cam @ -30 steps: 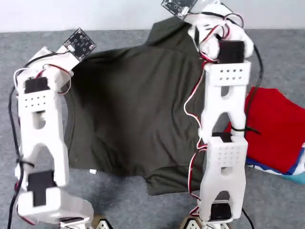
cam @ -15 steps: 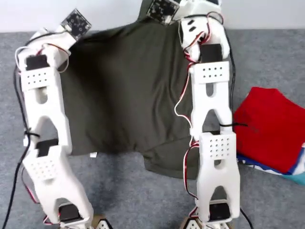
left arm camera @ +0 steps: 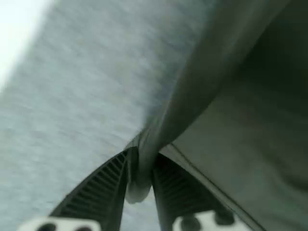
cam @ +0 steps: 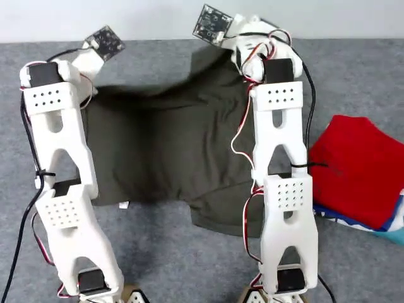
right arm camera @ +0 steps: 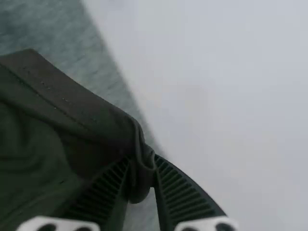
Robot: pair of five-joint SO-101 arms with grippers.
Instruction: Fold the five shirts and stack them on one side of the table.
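Over a grey felt table top, with a pale wall strip along its far edge. Mid-fold on the dark green shirt: spread between the two arms, far edge lifted off the felt at both corners.

Clenched in the left gripper, a bunched fold of that far edge, with the rest of the cloth trailing away from the jaws toward the shirt's body. Clenched likewise in the right gripper, the opposite far corner, with a nub of cloth poking out of the grip.

Off to the outer side of the right gripper and nearer the arm bases, a folded red shirt atop a blue-and-white garment, probably the stack already begun.

Judged as the first fold of this shirt, with much of the task left. Next, probably: draw both corners level back toward the bases, lay the far edge over the near one, then let go together. Beware of pulling unevenly, for fear of a skewed crease.
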